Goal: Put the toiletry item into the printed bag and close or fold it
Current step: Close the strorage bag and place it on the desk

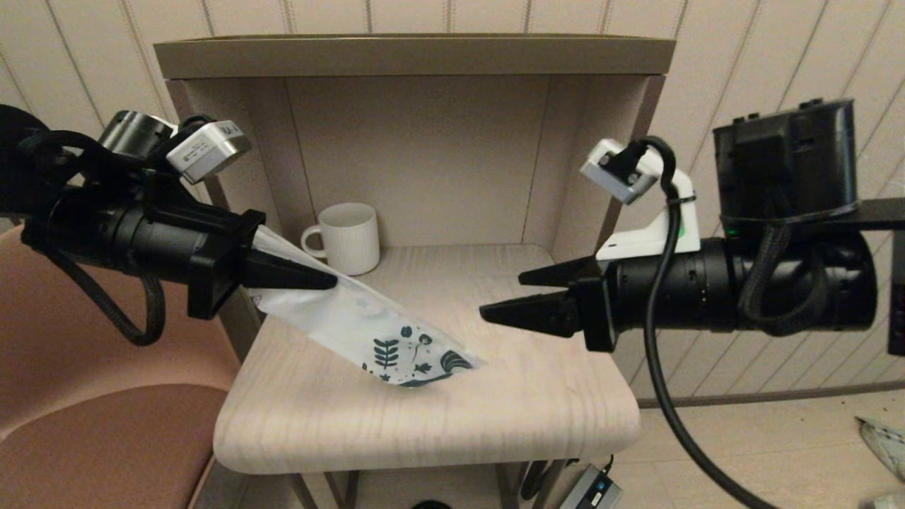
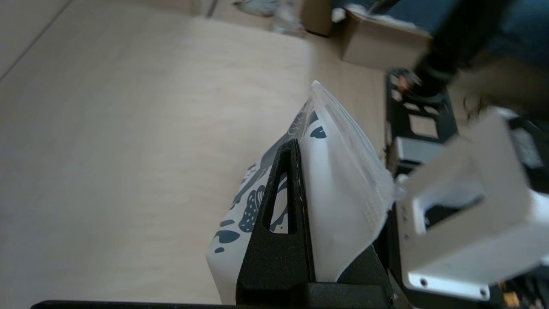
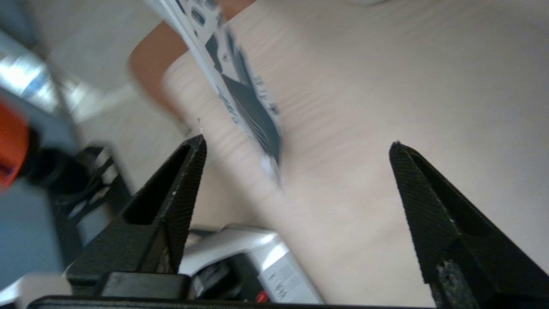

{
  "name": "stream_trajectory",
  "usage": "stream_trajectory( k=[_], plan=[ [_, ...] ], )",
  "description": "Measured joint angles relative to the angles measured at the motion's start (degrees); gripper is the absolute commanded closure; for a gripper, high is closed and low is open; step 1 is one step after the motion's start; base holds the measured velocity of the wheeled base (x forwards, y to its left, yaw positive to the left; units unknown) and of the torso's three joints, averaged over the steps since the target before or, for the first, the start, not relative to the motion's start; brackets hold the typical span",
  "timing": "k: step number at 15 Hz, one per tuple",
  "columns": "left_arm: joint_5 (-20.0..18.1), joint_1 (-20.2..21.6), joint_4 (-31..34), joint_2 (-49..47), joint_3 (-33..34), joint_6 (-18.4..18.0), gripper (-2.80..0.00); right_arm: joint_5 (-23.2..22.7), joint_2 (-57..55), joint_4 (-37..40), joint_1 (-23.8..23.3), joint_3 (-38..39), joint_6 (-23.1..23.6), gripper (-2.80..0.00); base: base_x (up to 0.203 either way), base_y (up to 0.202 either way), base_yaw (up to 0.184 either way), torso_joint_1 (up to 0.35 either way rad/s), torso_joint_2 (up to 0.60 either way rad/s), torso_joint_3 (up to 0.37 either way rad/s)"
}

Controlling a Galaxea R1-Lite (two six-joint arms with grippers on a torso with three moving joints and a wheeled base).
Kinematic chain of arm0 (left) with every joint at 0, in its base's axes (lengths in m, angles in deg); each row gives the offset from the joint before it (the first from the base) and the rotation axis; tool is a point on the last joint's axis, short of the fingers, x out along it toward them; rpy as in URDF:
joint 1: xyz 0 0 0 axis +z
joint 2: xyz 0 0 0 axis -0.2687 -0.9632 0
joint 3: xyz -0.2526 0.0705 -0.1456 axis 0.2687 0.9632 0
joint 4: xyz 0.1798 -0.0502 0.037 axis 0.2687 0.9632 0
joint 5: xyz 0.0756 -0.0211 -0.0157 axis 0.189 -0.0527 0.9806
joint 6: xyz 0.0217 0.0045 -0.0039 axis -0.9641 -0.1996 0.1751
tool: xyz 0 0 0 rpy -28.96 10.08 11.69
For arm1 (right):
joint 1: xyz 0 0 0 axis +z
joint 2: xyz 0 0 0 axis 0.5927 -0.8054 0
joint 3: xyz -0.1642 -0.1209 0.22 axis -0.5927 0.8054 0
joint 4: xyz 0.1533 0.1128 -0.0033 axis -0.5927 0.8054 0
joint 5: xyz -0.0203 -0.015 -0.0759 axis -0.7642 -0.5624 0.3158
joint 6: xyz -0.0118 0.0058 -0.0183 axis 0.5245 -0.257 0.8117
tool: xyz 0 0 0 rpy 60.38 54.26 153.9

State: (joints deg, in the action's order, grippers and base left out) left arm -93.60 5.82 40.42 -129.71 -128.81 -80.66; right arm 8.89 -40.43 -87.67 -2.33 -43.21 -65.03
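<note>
Head camera looks down at table [image 1: 424, 424] from above; wrist cameras sit close behind fingers; all see printed bag [image 1: 368, 329].

My left gripper [image 1: 322, 281] pinches the plain end of the bag [image 1: 368, 329], which slants down with its printed end in the air above the bench [image 1: 424, 424]. My right gripper [image 1: 502, 293] hangs level just beside that end, fingers parted, holding nothing. A white mug [image 1: 348, 237] stands at the back.

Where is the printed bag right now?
In the head view the printed bag hangs slanted from the left gripper on the robot's left, its leafy end in the air above the table in front of the mug.
</note>
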Motion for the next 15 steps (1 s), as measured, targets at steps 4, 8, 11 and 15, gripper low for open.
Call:
stream_trajectory(
  k=[4, 8, 11, 15],
  plan=[
    [0.3, 2.33, 0.76, -9.52, -13.07, 14.98, 0.0, -0.32, 2.16, -0.02, -4.62, 0.44, -0.4, -2.8, 0.0, 0.0, 0.0, 0.0, 0.0, 0.0],
    [1.92, 2.88, 0.06, -13.33, -18.32, 27.03, 0.0, -0.61, 3.04, -1.41, -5.14, 3.63, -0.45, -2.8, 0.0, 0.0, 0.0, 0.0, 0.0, 0.0],
    [1.84, 2.75, -0.16, -13.67, -17.93, 26.19, 0.0, -0.74, 3.23, -5.94, -5.11, 6.1, -0.45, -2.8, 0.0, 0.0, 0.0, 0.0, 0.0, 0.0],
    [1.55, 2.28, 0.21, -13.5, -16.69, 25.27, 0.0, -0.88, 3.23, -6.91, -5.11, 7.94, -0.42, -2.8, 0.0, 0.0, 0.0, 0.0, 0.0, 0.0]
  ],
)
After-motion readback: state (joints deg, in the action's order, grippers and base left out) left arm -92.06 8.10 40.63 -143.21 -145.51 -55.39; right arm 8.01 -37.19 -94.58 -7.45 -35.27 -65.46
